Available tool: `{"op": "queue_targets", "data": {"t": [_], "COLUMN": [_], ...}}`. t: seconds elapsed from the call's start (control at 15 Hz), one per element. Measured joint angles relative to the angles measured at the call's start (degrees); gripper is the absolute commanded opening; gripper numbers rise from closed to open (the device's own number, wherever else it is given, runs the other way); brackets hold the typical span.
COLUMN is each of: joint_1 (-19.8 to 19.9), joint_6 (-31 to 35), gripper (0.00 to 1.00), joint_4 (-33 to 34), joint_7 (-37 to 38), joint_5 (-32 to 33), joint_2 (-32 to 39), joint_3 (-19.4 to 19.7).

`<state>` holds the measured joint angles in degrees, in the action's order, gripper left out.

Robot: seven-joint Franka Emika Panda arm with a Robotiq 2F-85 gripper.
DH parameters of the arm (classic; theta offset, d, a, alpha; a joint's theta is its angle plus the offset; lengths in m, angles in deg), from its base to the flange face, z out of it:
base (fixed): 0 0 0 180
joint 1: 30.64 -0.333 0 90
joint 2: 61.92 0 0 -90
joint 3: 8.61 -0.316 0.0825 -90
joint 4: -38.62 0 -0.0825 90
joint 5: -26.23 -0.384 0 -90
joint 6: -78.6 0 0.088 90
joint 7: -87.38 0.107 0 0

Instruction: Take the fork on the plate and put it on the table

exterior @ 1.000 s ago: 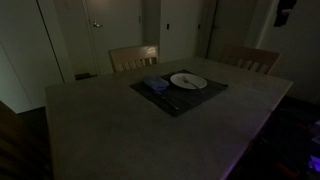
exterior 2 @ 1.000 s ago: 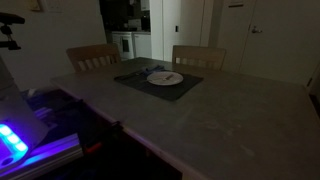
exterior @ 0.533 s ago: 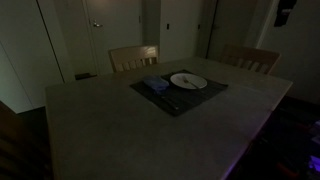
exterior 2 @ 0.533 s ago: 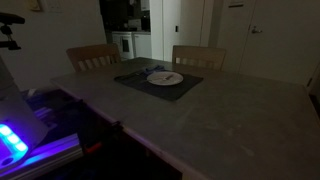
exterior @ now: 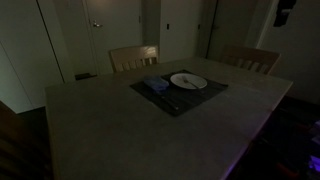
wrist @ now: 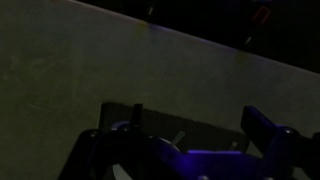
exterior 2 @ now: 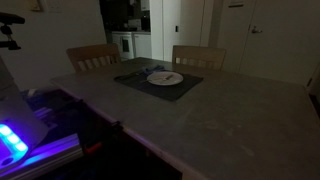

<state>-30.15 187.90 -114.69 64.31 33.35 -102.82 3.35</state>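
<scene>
A small round white plate [exterior: 188, 81] sits on a dark placemat [exterior: 200, 98] at the far side of the pale table [exterior: 130, 130]. It shows in both exterior views, also as the plate [exterior 2: 165, 77] on the table [exterior 2: 220, 120]. The fork [exterior: 186, 83] is a thin dark streak lying across the plate. In the wrist view my gripper [wrist: 196, 112] is open and empty, its two fingers wide apart above the dark placemat. The plate and fork are mostly out of the wrist view. My gripper shows at the top right edge of the first exterior view.
A bluish folded napkin [exterior: 155, 86] lies on the placemat beside the plate. Two wooden chairs [exterior: 133, 57] [exterior: 250, 60] stand at the far edge. A blue-lit device [exterior 2: 15, 140] sits by the near table corner. The room is very dark.
</scene>
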Motion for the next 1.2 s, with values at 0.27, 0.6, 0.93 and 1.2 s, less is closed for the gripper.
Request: {"op": "queue_targets", "data": {"t": [0.27,0.6,0.93,1.2], "joint_1": [-0.25,-0.47,-0.90,-1.56], "joint_6": [0.43,1.23,1.82,2.49], "gripper": [1.00,1.00,1.00,1.00], "joint_4": [0.00,0.00,-0.19,-0.82], "joint_7": [-0.62,-2.14,-3.59,-4.40], "joint_5": [0.00,0.00,0.00,0.00], "joint_2": [0.03,0.34,0.51,0.49], "joint_3": [0.00,0.00,0.00,0.00]}}
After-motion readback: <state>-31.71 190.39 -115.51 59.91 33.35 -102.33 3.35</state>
